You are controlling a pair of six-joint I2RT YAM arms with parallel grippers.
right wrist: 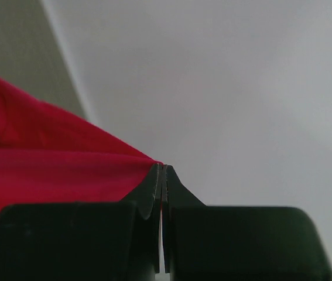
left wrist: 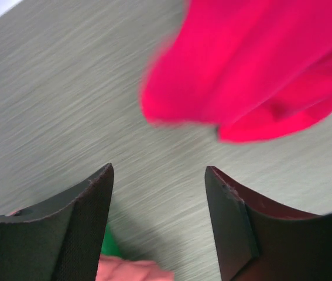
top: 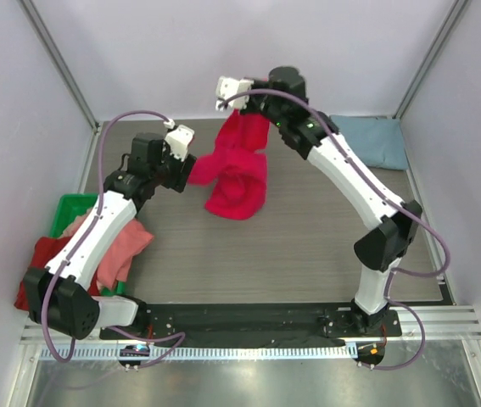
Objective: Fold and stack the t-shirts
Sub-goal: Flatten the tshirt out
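Right gripper point(right wrist: 163, 171) pinches the bright pink shirt point(top: 238, 174) by its raised edge; the open left gripper point(left wrist: 158, 171) should grab a matching corner.

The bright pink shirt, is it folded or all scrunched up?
Scrunched up, not folded. The bright pink shirt hangs bunched from the shut right gripper, its bottom heaped on the table.

Pale lilac walls point(top: 138, 51) with metal corner posts point(top: 58, 59) enclose a grey wood-grain table point(top: 248, 263) — evenly, softly lit.
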